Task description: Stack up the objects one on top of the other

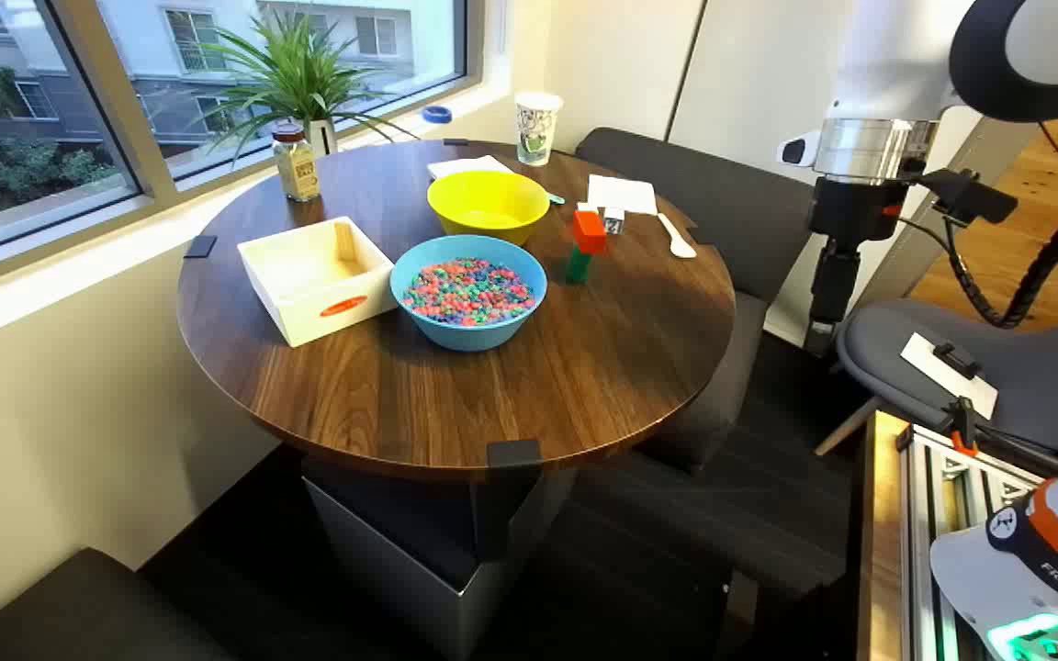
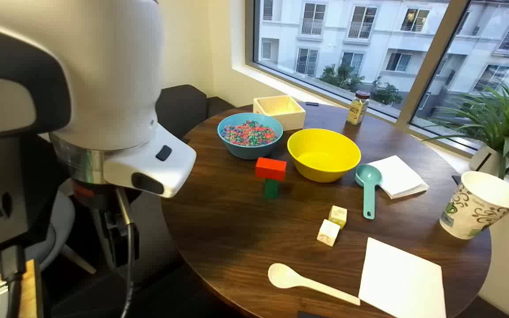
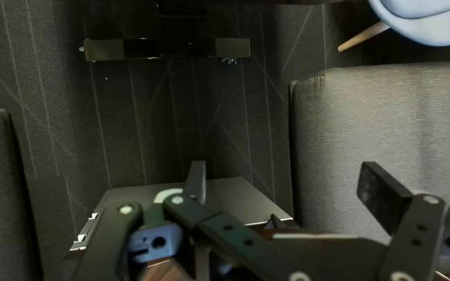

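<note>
My fingers (image 3: 381, 195) stand spread and empty. On the desk (image 2: 228, 229), near the blue bowl (image 2: 249, 153), the red block (image 2: 271, 169) rests on the upright green block (image 2: 271, 189); stacking looks done, so I should steer well clear.

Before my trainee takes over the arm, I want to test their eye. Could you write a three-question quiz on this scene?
1. Multiple choice: what does the red block rest on? (a) the yellow bowl; (b) the green block; (c) the paper cup.
2. True or false: the gripper stands open and holds nothing.
3. Short answer: which bowl holds the coloured bits?

Key: 1. b; 2. true; 3. the blue bowl.
</note>
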